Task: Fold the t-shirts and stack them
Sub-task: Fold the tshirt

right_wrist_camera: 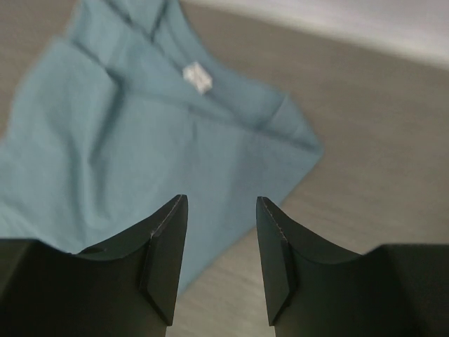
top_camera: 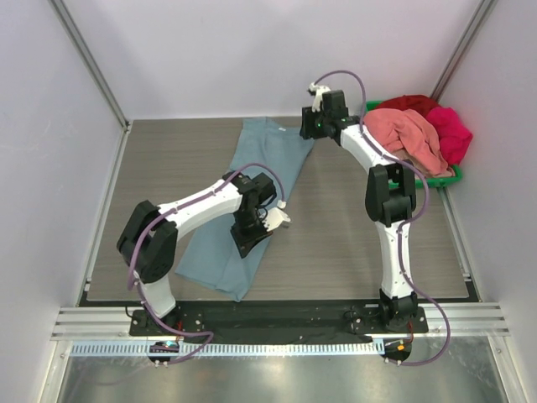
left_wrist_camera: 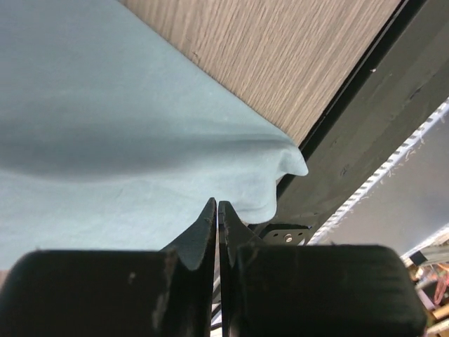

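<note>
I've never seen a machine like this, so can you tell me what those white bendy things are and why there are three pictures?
They are two robot arms bolted to a table. One picture looks down from above. The other two come from small cameras on each arm's wrist, so you see its own black fingers up close. A blue-grey t-shirt lies spread on the table. The left arm's fingers are pressed shut right at the shirt's edge; whether they pinch cloth is hard to tell. The right arm's fingers are open above the shirt's collar end, holding nothing. At the back right, a green bin holds a pink shirt and a magenta shirt.
</note>
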